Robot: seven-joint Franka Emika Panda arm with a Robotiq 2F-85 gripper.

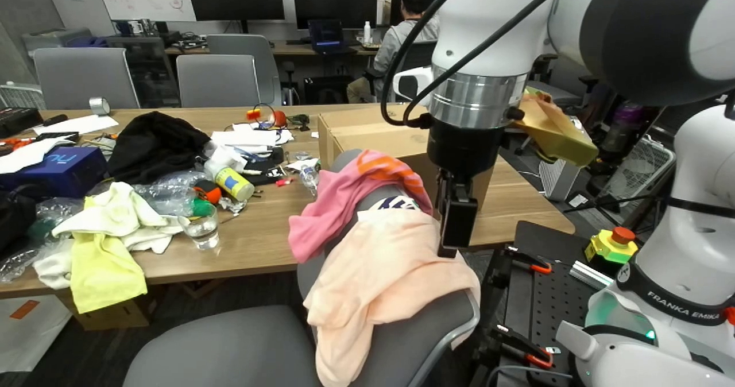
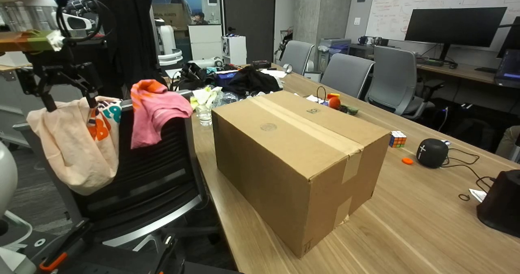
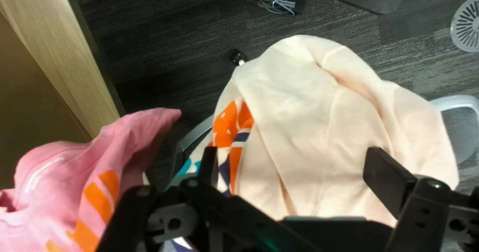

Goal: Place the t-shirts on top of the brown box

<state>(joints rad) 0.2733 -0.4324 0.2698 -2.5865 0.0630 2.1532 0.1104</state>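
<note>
From left to right in an exterior view, your claw (image 2: 70, 103) comes first, pointing down, its fingers (image 3: 389, 181) spread wide and not gripping the peach t-shirt (image 2: 77, 144) below. That shirt is draped over the back of a chair (image 2: 162, 176), which props the cloth up, probably so you can pinch it from above. In the wrist view, one finger stands by the orange print, the other over plain peach cloth; whether either touches is unclear. Just right of the claw, the pink t-shirt (image 2: 158, 115) hangs over the same chair, a narrow gap from the peach one, likely so each can be taken alone. Farther right, well apart from the claw, the brown box (image 2: 298, 156) sits on the table (image 2: 410, 213), taped closed, its flat top apparently your landing place. Neither shirt is on it yet.
</note>
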